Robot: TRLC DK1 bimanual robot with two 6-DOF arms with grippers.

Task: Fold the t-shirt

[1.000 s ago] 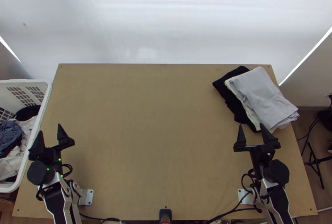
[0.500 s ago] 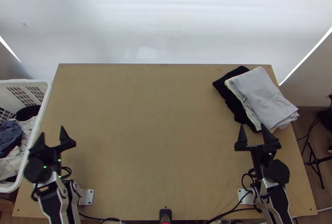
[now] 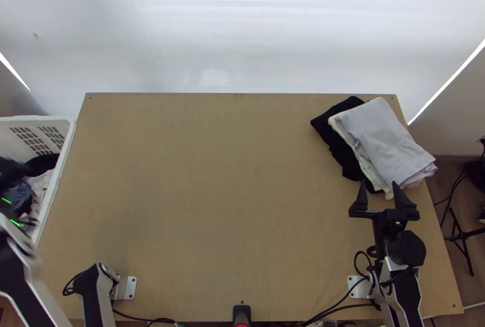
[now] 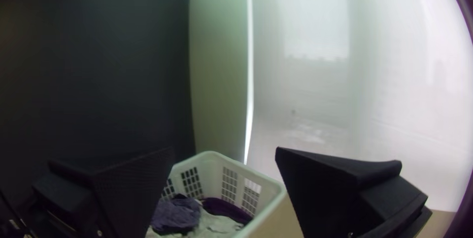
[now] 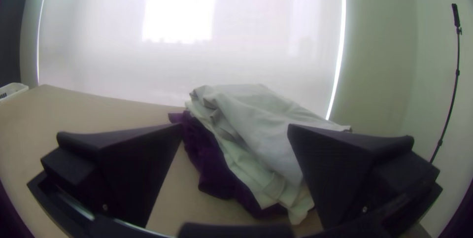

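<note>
**My left claw (image 3: 9, 172) is moving from the table (image 3: 230, 175) to over the white basket (image 3: 68, 133).**

Its fingers are standing wide, holding nothing. Bunched clothes (image 3: 41, 182) are lying inside the basket. My right claw (image 3: 378, 184), shifting slightly, is also gaping, empty, near a folded garment stack (image 3: 388, 139). I cannot tell which piece is the t-shirt.

See left gripper (image 3: 11, 171) as a dark blur at top view's left edge. See basket (image 3: 70, 128) cut off by same edge.
</note>
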